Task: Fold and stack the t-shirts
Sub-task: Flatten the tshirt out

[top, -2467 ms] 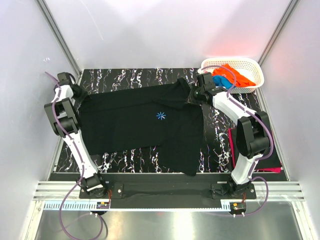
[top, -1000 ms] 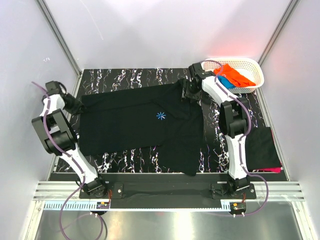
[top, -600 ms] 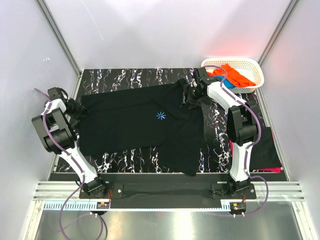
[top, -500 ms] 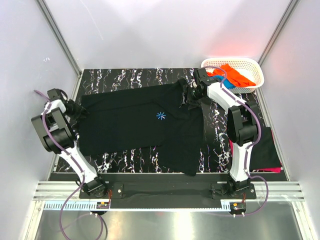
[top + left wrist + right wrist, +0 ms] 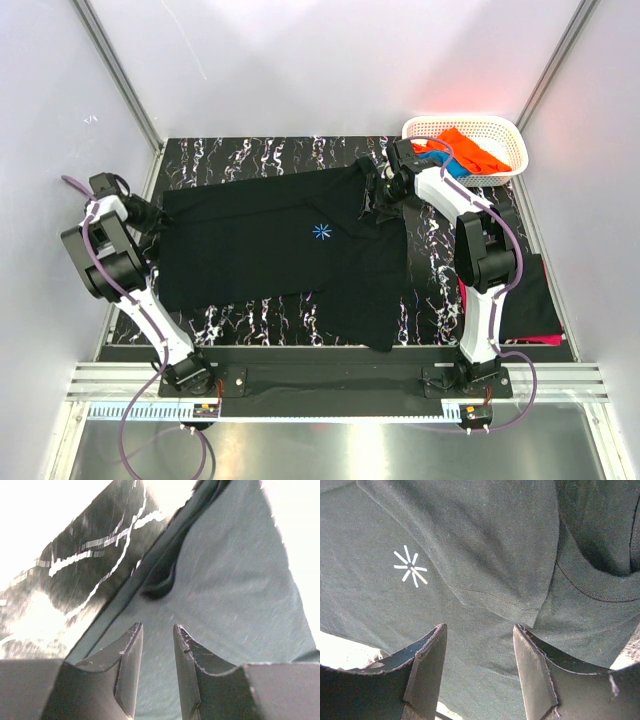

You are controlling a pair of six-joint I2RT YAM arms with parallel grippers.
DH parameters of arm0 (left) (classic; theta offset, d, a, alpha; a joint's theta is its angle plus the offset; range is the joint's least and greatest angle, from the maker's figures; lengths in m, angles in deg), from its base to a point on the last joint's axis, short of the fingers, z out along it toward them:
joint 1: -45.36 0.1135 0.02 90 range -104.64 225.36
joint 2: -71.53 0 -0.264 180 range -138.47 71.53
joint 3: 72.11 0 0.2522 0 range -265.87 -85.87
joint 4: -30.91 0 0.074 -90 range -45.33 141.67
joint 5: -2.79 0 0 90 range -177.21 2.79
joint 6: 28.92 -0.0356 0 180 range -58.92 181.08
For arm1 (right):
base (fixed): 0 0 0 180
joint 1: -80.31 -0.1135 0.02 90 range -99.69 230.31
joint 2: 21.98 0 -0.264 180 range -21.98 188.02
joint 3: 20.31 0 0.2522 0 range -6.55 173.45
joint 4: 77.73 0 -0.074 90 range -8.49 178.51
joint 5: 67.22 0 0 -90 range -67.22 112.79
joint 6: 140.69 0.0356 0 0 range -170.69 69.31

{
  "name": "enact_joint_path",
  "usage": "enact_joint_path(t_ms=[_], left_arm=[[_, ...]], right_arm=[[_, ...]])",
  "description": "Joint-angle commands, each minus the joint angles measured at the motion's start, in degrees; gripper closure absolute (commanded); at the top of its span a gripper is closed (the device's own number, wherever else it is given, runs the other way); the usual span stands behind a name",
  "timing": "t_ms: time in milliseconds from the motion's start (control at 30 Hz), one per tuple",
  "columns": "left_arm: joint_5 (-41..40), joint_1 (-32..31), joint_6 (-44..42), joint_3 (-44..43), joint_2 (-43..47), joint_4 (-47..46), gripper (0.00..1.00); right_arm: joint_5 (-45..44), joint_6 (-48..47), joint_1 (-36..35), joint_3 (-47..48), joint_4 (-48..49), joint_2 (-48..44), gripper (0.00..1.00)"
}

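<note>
Left tool (image 5: 156, 626) narrowly parted, right tool (image 5: 480, 626) wider; both empty over black t-shirt (image 5: 260, 250)

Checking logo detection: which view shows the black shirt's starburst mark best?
Right wrist: starburst mark large and sharp on the black t-shirt. Top external shows it tiny; left wrist shows only cloth, no mark.

I note table (image 5: 250, 152) showing beyond the black t-shirt (image 5: 270, 255); basket (image 5: 515, 135) blocks the far-right corner, folded t-shirts (image 5: 530, 290) the right edge.
</note>
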Motion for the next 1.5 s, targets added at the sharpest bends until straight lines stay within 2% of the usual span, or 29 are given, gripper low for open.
enact_joint_path(t_ms=[0, 333, 500, 633, 1133, 1233, 1267, 1333, 1467], left_arm=[[-1.07, 1.31, 2.53, -4.2, -1.52, -3.07, 0.65], [-2.92, 1.84, 6.58, -4.02, -2.14, -2.64, 0.64], [-6.25, 1.93, 4.3, -3.14, -0.29, -1.76, 0.64], [-5.65, 2.28, 2.89, -3.93, -1.34, -1.23, 0.67], [-7.4, 2.64, 2.36, -7.54, -5.65, -1.23, 0.67], [-7.05, 2.63, 2.45, -8.15, -6.62, -1.32, 0.71], [-6.53, 2.63, 2.36, -8.41, -7.14, -1.32, 0.76], [-5.82, 2.63, 2.1, -8.94, -7.58, -1.4, 0.77], [-5.91, 2.72, 1.66, -9.29, -7.67, -1.76, 0.71]], right_arm=[[0.83, 0.15, 0.09, 0.93, 1.47, -2.51, 0.38], [0.39, 0.85, 0.0, 1.72, 1.38, -1.72, 0.38], [0.12, 0.94, 0.0, 1.19, 1.38, -1.72, 0.38], [0.21, 0.94, 0.09, 1.01, 1.38, -1.63, 0.38], [0.3, 1.02, 0.0, 0.22, 1.38, -1.72, 0.38], [0.38, 1.2, 0.0, 0.05, 1.47, -1.63, 0.38], [0.39, 1.29, 0.0, 0.05, 1.38, -1.63, 0.38], [0.56, 1.46, 0.09, 0.05, 1.38, -1.55, 0.39], [0.91, 1.73, 0.0, 0.22, 1.38, -1.28, 0.39]])
